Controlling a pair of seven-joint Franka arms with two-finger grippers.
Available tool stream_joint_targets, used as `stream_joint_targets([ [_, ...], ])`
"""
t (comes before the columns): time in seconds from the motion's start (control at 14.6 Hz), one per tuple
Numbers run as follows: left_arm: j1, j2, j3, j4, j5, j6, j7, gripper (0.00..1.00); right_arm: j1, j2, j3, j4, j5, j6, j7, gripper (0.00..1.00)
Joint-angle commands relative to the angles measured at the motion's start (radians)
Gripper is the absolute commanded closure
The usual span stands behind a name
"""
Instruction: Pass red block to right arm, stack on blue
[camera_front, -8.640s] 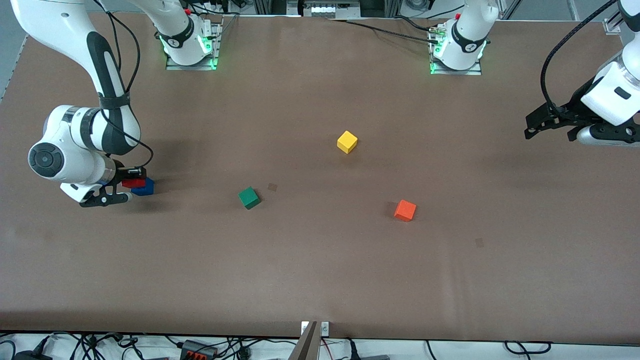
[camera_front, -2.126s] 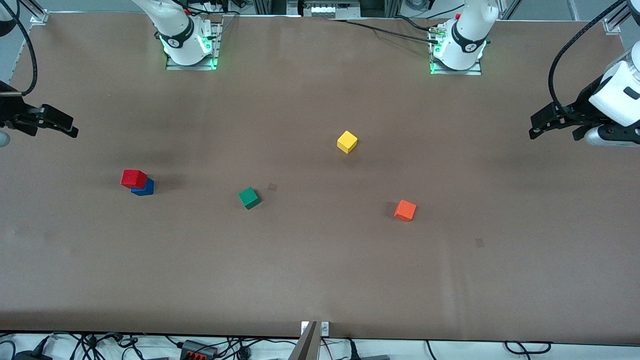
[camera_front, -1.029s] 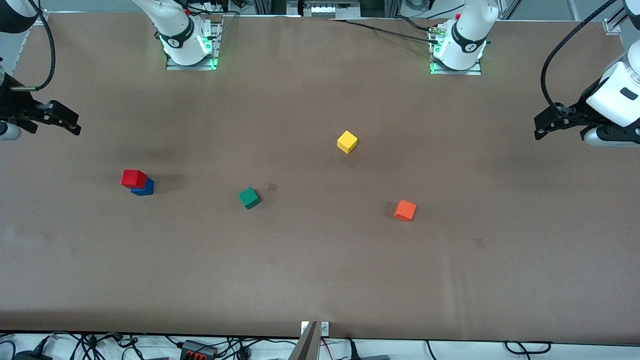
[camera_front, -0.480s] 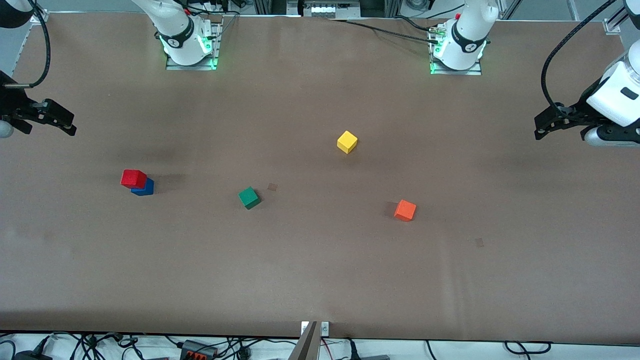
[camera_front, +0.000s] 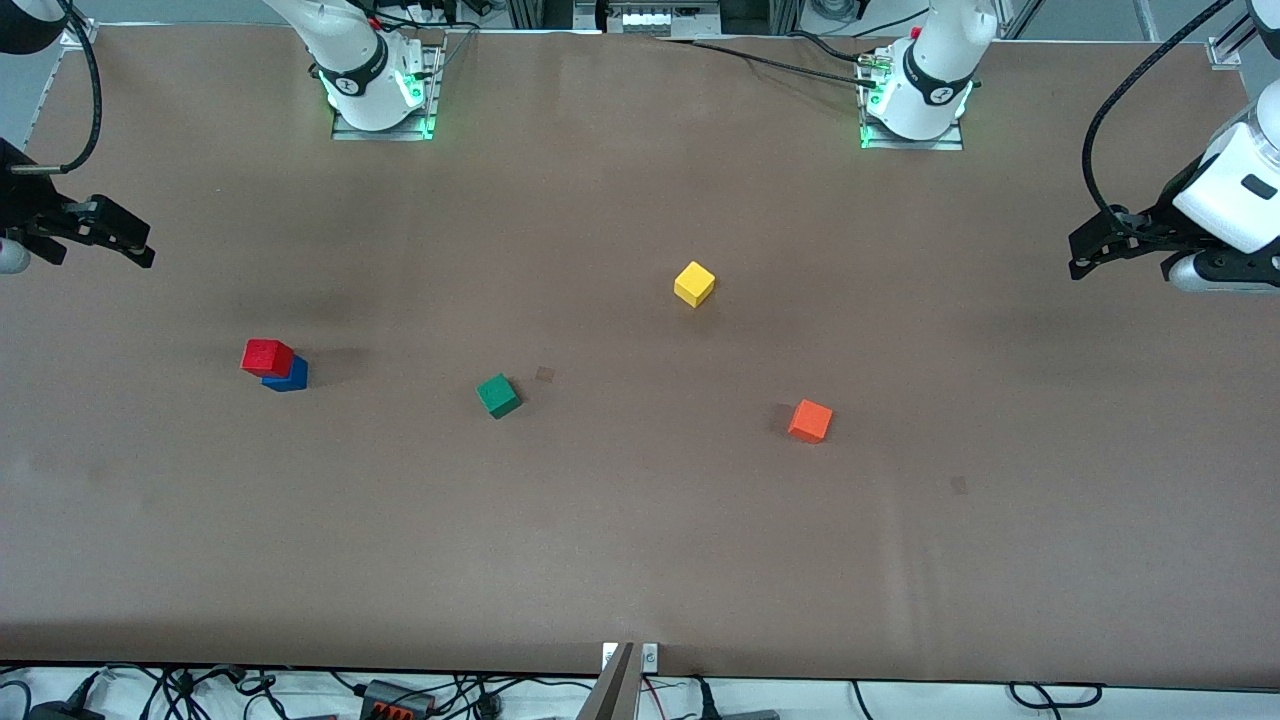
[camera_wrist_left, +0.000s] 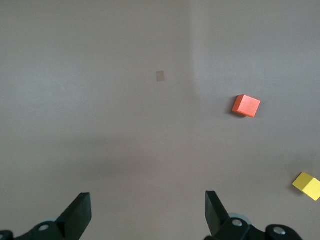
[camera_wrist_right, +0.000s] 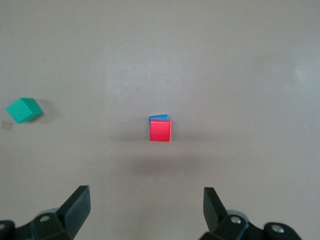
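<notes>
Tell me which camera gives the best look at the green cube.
The front view: the green cube sits whole and unobstructed on the table, between the red-on-blue stack and the orange cube. The right wrist view also shows it, but off at the picture's edge. The left wrist view does not show it.

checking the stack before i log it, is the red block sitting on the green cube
No, the red block sits on the blue cube, while the green cube stands alone on the table, apart from them.
</notes>
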Motion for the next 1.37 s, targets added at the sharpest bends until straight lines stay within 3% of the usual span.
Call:
stream_joint_targets([
  [0.0,0.001,0.016,-0.003,0.033,-0.004,-0.014,0.004,0.0,-0.001,-0.012,0.008,0.0,0.011,-0.027,-0.009,0.0],
  [1.3,0.001,0.022,-0.005,0.034,-0.018,0.012,0.002,0.0,0.013,-0.021,0.009,-0.01,0.012,-0.041,0.034,0.0],
])
